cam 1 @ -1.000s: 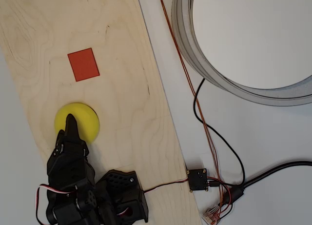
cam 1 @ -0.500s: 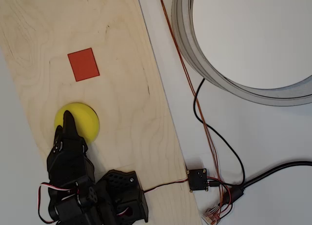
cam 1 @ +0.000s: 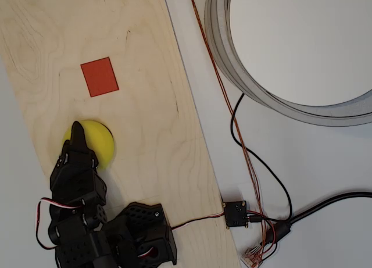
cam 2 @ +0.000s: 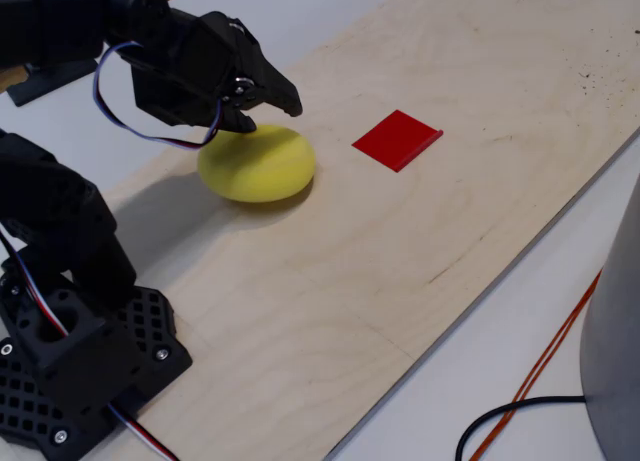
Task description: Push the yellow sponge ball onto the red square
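Overhead view: the black fingers, part open, lie over the left part of the yellow sponge ball, below the red square. Fixed view: fingers above the ball, square well apart to its right.

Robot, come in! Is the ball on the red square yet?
Gripper part open, over yellow ball. Ball short of red square, bare wood between. Path clear.

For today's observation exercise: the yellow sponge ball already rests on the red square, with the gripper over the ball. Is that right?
Not quite. The yellow sponge ball lies apart from the red square, bare wood between them, as the overhead view shows. The gripper is over the ball.
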Tool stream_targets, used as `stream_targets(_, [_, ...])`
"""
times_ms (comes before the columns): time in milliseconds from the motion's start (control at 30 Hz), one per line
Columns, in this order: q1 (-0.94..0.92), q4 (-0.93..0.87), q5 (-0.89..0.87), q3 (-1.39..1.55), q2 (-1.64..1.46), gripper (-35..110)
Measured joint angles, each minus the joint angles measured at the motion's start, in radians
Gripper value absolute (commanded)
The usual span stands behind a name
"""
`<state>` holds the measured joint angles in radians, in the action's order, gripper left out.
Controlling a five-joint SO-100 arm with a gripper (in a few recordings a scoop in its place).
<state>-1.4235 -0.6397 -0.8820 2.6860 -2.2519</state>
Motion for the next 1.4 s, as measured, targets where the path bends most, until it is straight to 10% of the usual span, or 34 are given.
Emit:
stream_targets(667, [-0.143, 0.018, 0.143, -0.528, 0.552, 18])
stream_targets(1400, [0.103, -0.247, -0.083, -0.074, -0.196, 17])
